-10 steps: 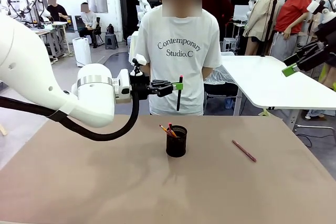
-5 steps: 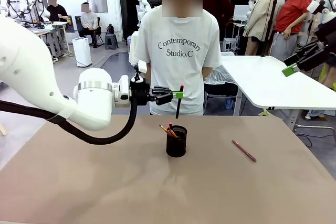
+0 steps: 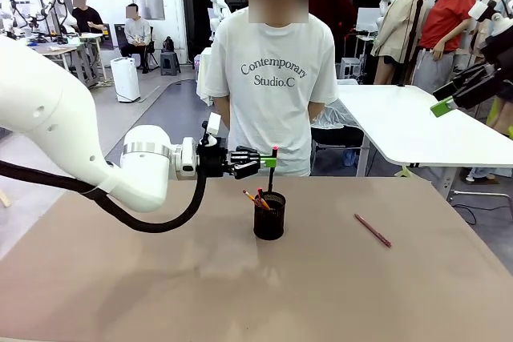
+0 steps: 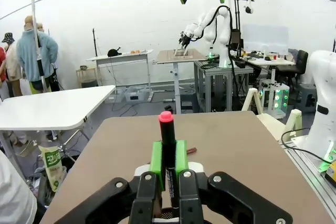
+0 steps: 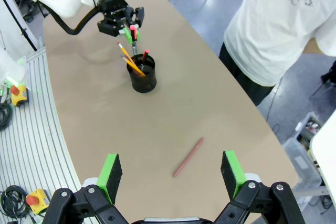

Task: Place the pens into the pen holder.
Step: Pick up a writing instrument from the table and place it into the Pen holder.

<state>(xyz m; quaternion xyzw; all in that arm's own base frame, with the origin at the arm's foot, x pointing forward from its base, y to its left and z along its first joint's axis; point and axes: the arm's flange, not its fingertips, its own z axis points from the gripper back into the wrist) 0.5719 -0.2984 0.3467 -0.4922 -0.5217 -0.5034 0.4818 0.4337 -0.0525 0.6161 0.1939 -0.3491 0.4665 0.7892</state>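
Left gripper is pinching the black pen with a red top end between nearly closed jaws, holding it upright with its lower tip dipping into the pen holder. Right gripper is hovering high, spread wide and empty. The black mesh holder is standing mid-table, with a yellow pencil leaning inside it toward 10 o'clock. The pinkish-red pen is lying flat at the holder's 3 o'clock, well apart. It looks light, stiff and smooth, so it may roll; pinching across mid-shaft seems best.
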